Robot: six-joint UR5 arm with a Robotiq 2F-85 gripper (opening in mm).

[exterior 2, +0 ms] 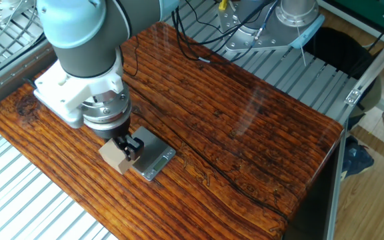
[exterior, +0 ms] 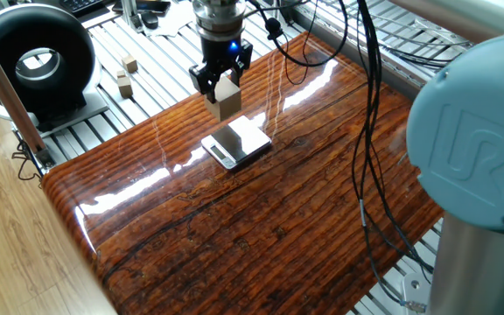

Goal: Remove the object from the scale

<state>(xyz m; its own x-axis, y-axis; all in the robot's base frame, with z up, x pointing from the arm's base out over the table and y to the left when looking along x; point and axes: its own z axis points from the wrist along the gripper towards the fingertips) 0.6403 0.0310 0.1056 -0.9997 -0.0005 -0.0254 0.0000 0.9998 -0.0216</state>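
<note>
Tool [exterior: 223, 85] clamped on the wooden block [exterior: 227, 96], held clear of the bench [exterior: 322, 201], just beside the bare digital scale [exterior: 237, 143].

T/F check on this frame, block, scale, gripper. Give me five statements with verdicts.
1. The gripper is shut on the wooden block. True.
2. The block rests on the scale. False: it is held off the platform, which is bare.
3. The scale lies on the wooden tabletop. True.
4. Two small wooden cubes sit on the scale. False: they sit off the tabletop, on the slatted metal surface near a black ring-shaped device.
5. The scale is tipped on its side. False: it lies flat.
</note>
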